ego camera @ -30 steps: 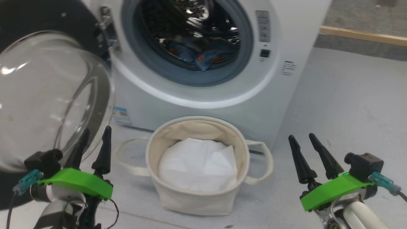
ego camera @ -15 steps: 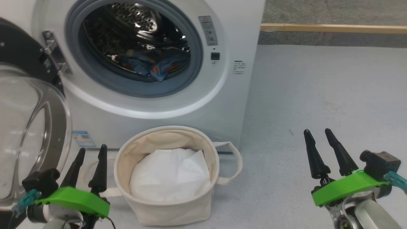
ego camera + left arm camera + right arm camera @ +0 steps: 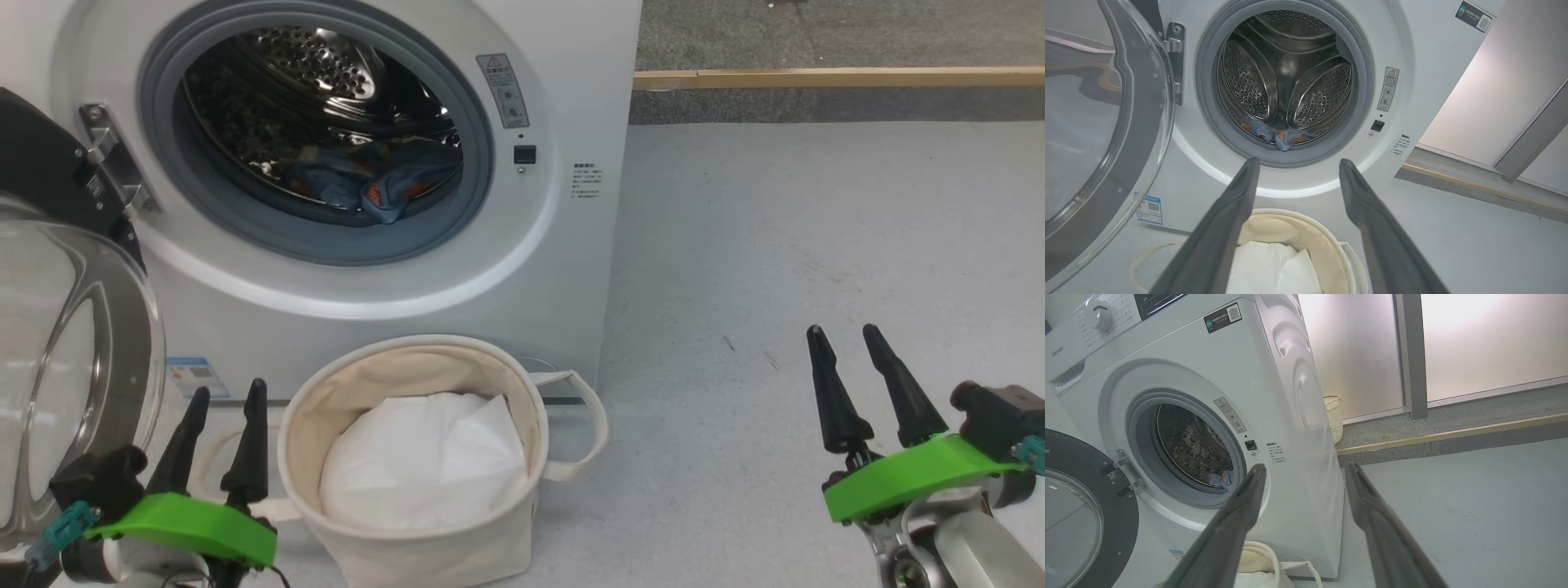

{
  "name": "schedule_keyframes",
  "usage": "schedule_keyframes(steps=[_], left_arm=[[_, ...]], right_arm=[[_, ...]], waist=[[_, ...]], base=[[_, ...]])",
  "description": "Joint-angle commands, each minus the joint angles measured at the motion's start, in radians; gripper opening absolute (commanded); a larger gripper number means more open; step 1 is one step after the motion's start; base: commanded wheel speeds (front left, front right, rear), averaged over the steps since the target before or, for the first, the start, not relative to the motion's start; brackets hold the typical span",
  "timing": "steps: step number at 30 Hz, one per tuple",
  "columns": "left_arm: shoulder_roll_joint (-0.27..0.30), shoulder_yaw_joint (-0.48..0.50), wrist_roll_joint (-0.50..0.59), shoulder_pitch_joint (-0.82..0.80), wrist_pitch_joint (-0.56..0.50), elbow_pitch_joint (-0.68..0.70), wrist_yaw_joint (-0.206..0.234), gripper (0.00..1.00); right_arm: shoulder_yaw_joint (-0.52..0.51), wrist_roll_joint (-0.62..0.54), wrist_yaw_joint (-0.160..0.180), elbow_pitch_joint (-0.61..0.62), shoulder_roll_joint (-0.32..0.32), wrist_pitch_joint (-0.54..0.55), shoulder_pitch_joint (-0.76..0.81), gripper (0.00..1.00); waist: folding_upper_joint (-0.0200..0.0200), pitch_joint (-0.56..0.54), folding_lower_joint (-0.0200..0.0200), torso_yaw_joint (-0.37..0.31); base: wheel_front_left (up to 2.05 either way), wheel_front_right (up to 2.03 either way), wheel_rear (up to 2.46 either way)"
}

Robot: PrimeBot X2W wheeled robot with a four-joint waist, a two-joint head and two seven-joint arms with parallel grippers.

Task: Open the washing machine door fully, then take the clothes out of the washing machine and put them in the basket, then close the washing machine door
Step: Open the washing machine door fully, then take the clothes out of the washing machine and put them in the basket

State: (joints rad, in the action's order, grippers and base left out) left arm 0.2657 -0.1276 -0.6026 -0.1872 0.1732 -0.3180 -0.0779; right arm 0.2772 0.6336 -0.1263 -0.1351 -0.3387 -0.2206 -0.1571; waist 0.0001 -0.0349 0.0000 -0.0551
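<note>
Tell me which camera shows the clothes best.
Head view: the clothes look largest, blue with orange spots, low in the drum. Left wrist view shows them smaller; right wrist view, a scrap behind the rim.

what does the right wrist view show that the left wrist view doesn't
Right wrist view, not the left: the control dial on the washing machine, its side panel, and a pale woven bin behind it. Left wrist view, not the right: the ribbed back wall of the steel drum. Both: the washing machine door swung open, the clothes low in the drum mouth, and the basket in front.
</note>
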Motion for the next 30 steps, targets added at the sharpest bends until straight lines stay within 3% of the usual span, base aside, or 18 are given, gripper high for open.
schedule_keyframes(steps=[1,19,30], left_arm=[[0.035,0.035,0.007,-0.030,0.010,0.034,0.010,1.00],[0.046,0.030,-0.005,-0.022,-0.006,0.052,0.027,1.00],[0.055,0.033,-0.009,-0.031,-0.003,0.052,0.035,1.00]], right_arm=[[0.002,-0.010,-0.004,0.039,-0.016,0.003,-0.016,1.00],[-0.021,-0.015,-0.004,0.049,-0.015,0.016,-0.006,1.00],[-0.022,-0.014,-0.004,0.050,-0.013,0.017,-0.007,1.00]], waist=[[-0.0001,-0.002,0.0000,0.007],[-0.0001,-0.007,0.0000,0.046],[-0.0001,-0.001,0.0000,0.052]], base=[[0.00,0.00,0.00],[0.03,-0.02,-0.01],[1.00,-0.96,-0.04]])
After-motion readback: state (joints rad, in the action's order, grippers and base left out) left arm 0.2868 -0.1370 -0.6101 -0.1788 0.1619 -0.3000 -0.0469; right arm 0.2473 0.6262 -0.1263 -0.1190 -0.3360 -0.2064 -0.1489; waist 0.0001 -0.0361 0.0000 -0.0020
